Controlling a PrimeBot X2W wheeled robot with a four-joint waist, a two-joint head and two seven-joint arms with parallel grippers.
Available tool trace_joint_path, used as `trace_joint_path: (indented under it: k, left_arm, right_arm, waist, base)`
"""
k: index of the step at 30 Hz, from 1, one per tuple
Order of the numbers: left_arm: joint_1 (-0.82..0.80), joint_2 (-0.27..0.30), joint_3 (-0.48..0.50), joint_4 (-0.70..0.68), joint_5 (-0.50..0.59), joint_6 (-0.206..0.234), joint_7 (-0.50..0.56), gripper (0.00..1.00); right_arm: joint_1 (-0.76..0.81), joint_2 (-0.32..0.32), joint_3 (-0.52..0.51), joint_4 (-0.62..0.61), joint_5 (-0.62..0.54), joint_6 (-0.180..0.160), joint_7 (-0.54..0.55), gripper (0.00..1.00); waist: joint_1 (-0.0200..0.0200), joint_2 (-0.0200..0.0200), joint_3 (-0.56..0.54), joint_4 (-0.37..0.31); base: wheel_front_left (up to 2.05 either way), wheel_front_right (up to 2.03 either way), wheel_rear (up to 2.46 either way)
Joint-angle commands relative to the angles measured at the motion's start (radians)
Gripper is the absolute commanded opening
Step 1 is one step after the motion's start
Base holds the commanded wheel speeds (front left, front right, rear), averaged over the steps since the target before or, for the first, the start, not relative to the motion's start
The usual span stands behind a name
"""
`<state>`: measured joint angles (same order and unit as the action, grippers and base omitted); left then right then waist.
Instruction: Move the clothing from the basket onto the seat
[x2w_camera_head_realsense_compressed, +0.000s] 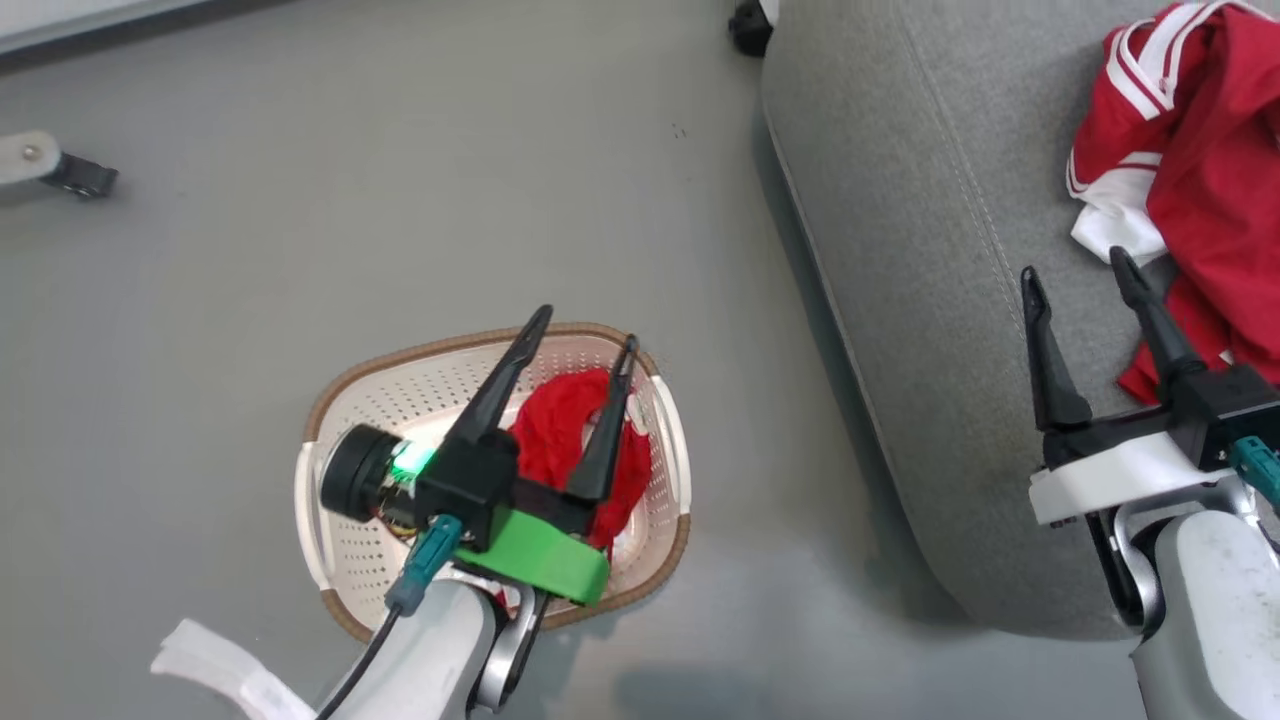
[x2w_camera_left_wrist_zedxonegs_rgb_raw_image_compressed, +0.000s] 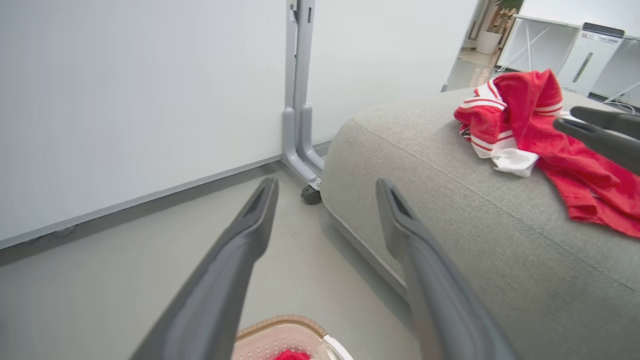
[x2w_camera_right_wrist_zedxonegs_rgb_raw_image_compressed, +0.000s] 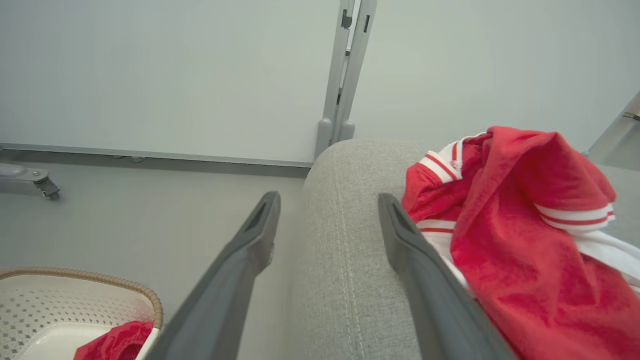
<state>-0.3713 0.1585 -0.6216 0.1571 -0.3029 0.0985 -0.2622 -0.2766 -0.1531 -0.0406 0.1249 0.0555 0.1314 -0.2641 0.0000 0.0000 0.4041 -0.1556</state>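
At lower left of the head view, your left gripper (x2w_camera_head_realsense_compressed: 588, 328) hangs over the cream laundry basket (x2w_camera_head_realsense_compressed: 318, 420), fingers spread and empty, one crumpled red garment (x2w_camera_head_realsense_compressed: 560, 435) lying in the basket beneath, while your right gripper (x2w_camera_head_realsense_compressed: 1073, 262) stands open and empty over the grey seat (x2w_camera_head_realsense_compressed: 900, 250), just beside the red-and-white jersey pile (x2w_camera_head_realsense_compressed: 1200, 140) on it. From the left wrist, the parted fingers hold nothing; the basket rim shows at the bottom edge, the jersey pile on the seat at upper right. From the right wrist, the spread fingers frame the seat's rounded edge, the jersey pile at right, the basket at lower left.
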Motion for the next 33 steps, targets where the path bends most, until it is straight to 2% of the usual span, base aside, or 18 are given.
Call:
trace_joint_path:
  k: [1,4,9,15,22,26,33]
  left_arm:
    - [0.04,-0.007,0.024,-0.004,0.008,0.002,-0.003,1.0]
    - [0.105,-0.015,0.092,-0.014,0.026,0.001,-0.004,1.0]
    - [0.209,-0.033,0.194,-0.03,0.046,-0.026,-0.004,1.0]
    - [0.306,-0.045,0.299,-0.057,0.089,-0.057,-0.004,1.0]
    - [0.412,-0.057,0.384,-0.115,0.171,-0.08,-0.004,1.0]
    - [0.478,-0.078,0.442,-0.141,0.156,-0.079,-0.004,1.0]
    - [0.555,-0.101,0.513,-0.151,0.163,-0.107,-0.004,1.0]
  right_arm:
    - [0.024,-0.003,0.006,-0.006,0.01,-0.001,-0.001,1.0]
    - [0.056,0.007,0.039,-0.015,0.03,-0.001,-0.001,1.0]
    - [0.112,0.016,0.105,-0.003,0.056,-0.001,-0.001,1.0]
    - [0.167,0.033,0.131,-0.009,0.067,-0.001,-0.001,1.0]
    - [0.248,0.058,0.111,-0.035,0.062,-0.001,-0.001,1.0]
    - [0.297,0.073,0.106,-0.049,0.049,-0.001,-0.001,1.0]
    - [0.357,0.089,0.11,-0.046,0.044,-0.001,-0.001,1.0]
  waist:
    - [0.0,0.0,-0.121,0.107]
    - [0.0,0.0,-0.176,0.138]
    - [0.0,0.0,-0.258,0.172]
    - [0.0,0.0,-0.326,0.194]
    - [0.0,0.0,-0.389,0.196]
    - [0.0,0.0,-0.415,0.189]
    - [0.0,0.0,-0.453,0.174]
  base:
    - [0.0,0.0,0.0]
    - [0.0,0.0,0.0]
    - [0.0,0.0,0.0]
    - [0.0,0.0,0.0]
    - [0.0,0.0,0.0]
    - [0.0,0.0,0.0]
    - [0.0,0.0,0.0]
